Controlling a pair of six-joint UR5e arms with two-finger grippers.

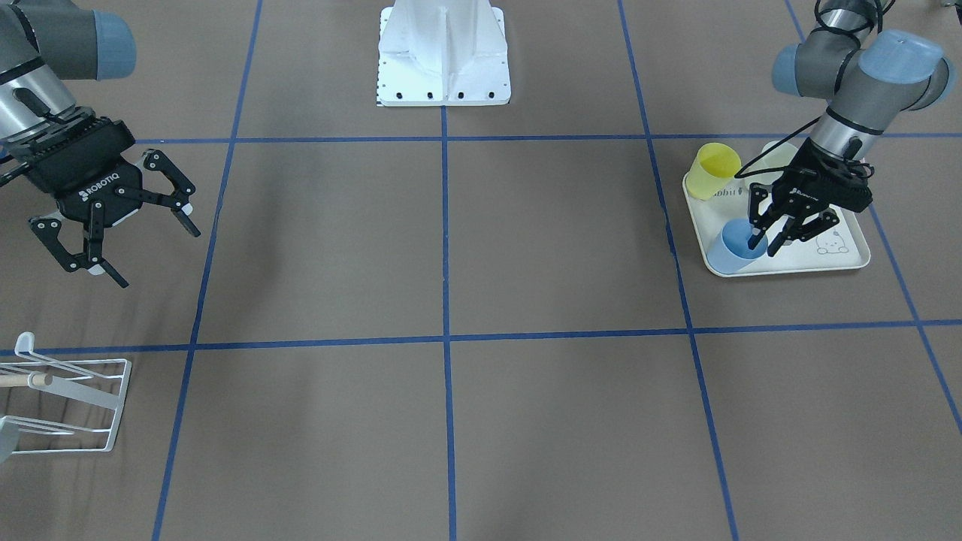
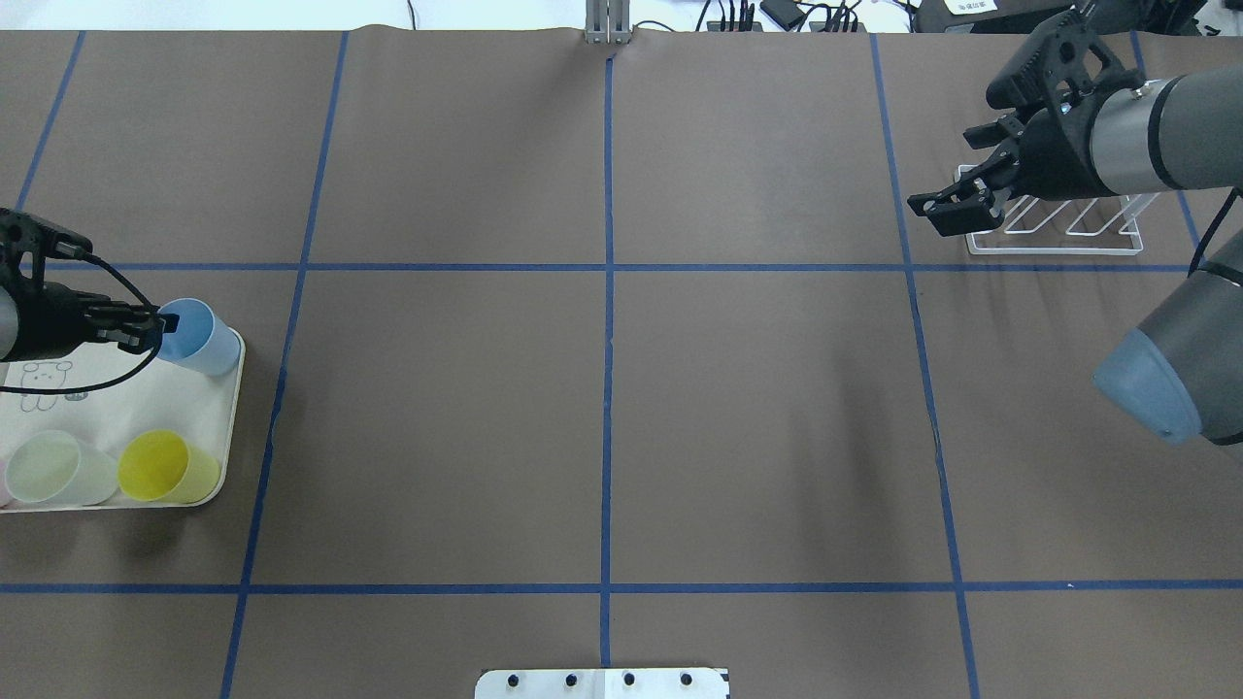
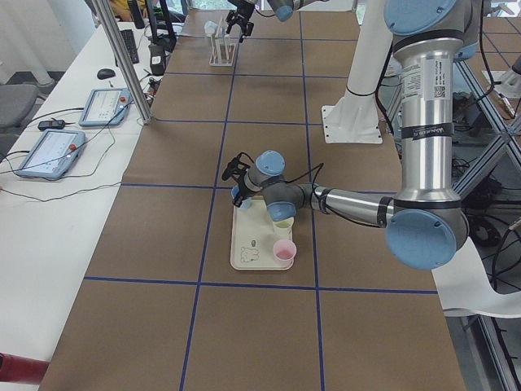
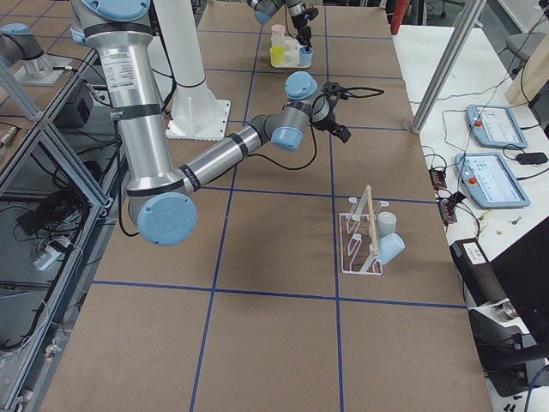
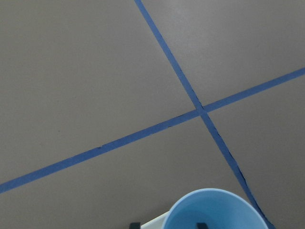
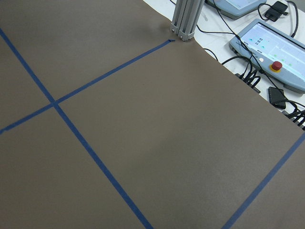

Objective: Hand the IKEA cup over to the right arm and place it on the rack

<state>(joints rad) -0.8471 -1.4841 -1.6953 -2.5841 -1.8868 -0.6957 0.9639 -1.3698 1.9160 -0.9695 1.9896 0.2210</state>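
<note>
The IKEA cup is a light blue cup (image 1: 733, 254) (image 2: 202, 338) standing upright at the corner of a cream tray (image 1: 845, 262). My left gripper (image 1: 765, 242) (image 2: 155, 328) reaches down onto its rim, one finger inside the cup and one outside, with a gap still visible between them in the left wrist view, where the blue cup (image 5: 214, 212) fills the bottom edge. My right gripper (image 1: 158, 257) (image 2: 947, 173) hangs open and empty above the table, just short of the white wire rack (image 1: 68, 406) (image 2: 1054, 233) with its wooden peg.
A yellow cup (image 2: 160, 466) and a pale green cup (image 2: 53, 466) also stand on the tray. A pink cup (image 3: 283, 250) is at its near end. The rack (image 4: 364, 240) holds a blue and a grey cup. The robot base (image 1: 443, 52) stands mid-table.
</note>
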